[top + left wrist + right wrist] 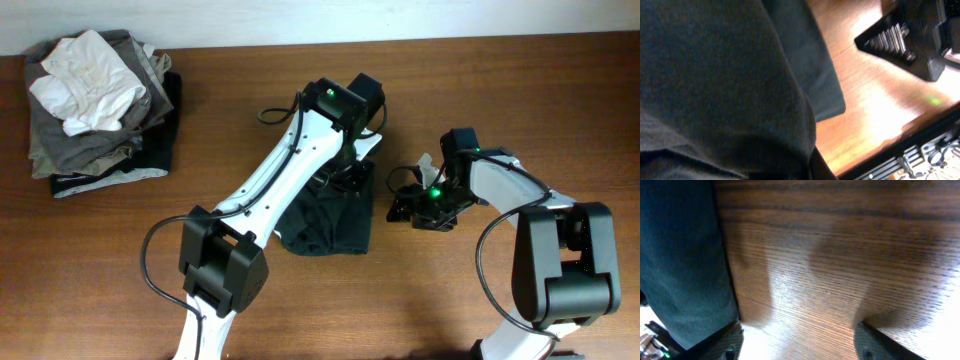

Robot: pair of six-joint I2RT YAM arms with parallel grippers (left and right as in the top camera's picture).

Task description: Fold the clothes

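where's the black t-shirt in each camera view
overhead: black t-shirt lies mid-table, centre of the picture.
left wrist: black t-shirt fills the left half, very close.
right wrist: black t-shirt is a strip down the left edge.
shared landmark: the wooden table bordering the cloth's edge.

Overhead top-down; wrists close, sharing T-shirt (328, 226)

Showing white shells on left arm (280, 165) and right arm (497, 180) between boxy black joints; trailing black cables (146, 250) at eight and four o'clock; baring ribbed black fingers (907, 159) on left gripper (343, 172).
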